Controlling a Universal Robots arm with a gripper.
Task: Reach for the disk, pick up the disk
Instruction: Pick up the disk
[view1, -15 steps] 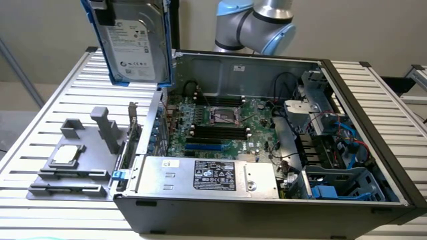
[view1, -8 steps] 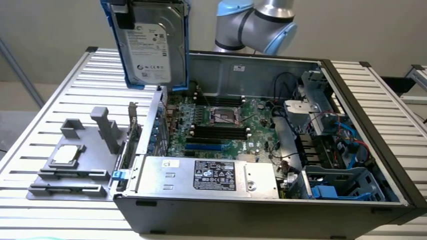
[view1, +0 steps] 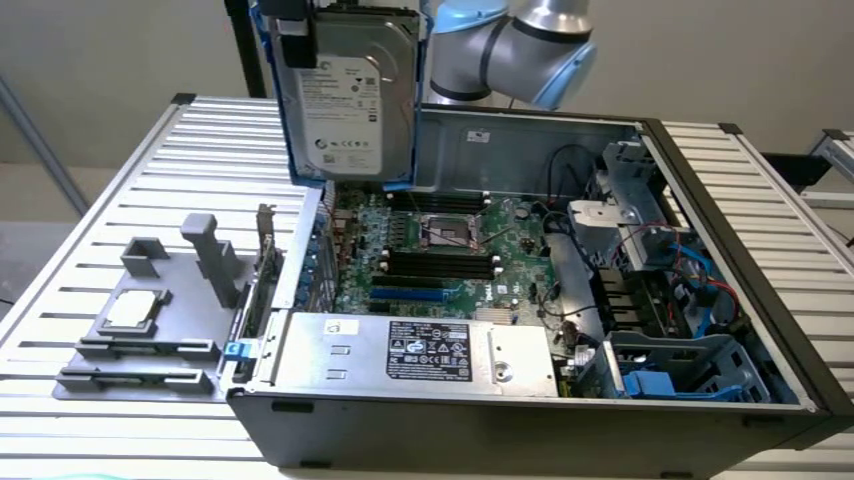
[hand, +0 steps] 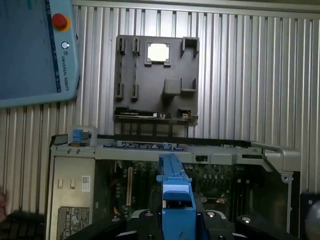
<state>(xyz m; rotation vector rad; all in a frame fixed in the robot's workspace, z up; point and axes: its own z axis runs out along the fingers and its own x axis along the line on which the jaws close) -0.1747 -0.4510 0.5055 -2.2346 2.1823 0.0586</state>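
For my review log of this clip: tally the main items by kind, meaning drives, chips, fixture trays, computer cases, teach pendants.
Disk, held up over the case: 1
Small square silver chip on the tray: 1
Grey fixture tray: 1
Open computer case: 1
Teach pendant on the table: 1
Total: 5

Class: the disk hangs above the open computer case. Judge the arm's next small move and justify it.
Probably a little shift sideways across the case: the disk hangs upright in the gripper, its lower edge barely above the motherboard and close to the case wall.
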